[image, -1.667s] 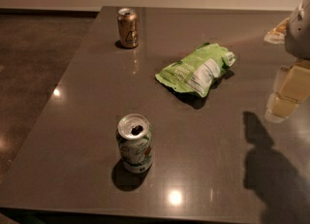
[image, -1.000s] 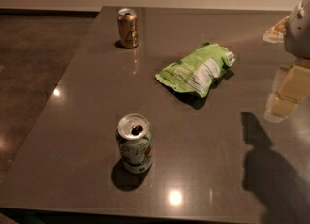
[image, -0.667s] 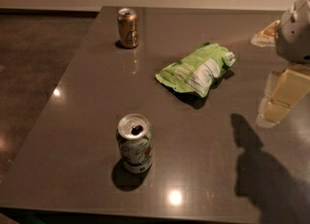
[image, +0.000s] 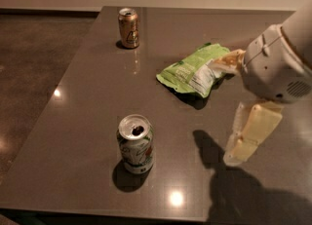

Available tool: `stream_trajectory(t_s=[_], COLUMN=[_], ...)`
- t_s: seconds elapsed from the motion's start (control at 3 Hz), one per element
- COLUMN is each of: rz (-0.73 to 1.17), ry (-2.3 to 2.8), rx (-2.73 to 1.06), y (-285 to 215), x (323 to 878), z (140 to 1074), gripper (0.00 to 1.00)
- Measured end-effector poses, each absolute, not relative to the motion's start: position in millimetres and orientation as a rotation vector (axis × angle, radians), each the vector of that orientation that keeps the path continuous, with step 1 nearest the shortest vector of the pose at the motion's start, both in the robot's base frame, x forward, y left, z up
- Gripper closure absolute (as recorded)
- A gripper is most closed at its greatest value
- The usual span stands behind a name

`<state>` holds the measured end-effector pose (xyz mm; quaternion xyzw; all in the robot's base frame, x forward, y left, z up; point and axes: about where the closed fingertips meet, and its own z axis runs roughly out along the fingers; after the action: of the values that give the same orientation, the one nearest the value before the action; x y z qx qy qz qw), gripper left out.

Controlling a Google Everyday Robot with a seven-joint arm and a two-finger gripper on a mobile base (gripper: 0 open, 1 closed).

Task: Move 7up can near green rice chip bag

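Three things are on the dark desk (image: 73, 117), and I place each of them from the green rice chip bag (image: 194, 70). This bag lies flat with its white label panel facing up. The copper-brown can (image: 128, 28) stands upright beyond the bag and to its left, well apart from it, close to the far edge of the desk. The 7up can (image: 136, 144) stands upright on the near side of the bag and somewhat to its left, also well apart from it; its silver top shows the open hole. Between the 7up can and the bag lies only bare desk surface with small light reflections.

The end effector (image: 223, 112) is just to the right of the bag, at the end of a white rounded arm housing (image: 275, 68). Its two pale fingers (image: 251, 131) are spread wide apart and hold nothing. The upper finger overlaps the right edge of the bag in this view; if it really touches the bag, I cannot tell. The lower finger points down toward the desk, on the near right of the bag, beside its own dark shadow (image: 207, 151). The end effector is well apart from the 7up can.
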<state>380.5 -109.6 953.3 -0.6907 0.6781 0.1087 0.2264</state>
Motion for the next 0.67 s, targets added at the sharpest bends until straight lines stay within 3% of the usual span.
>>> stream_trajectory(t_s=[0.67], rz=[0.383], ry=[1.758], rx=[-1.866], y=[-38.0], x=[359.0], z=[921.6], gripper=[0.0])
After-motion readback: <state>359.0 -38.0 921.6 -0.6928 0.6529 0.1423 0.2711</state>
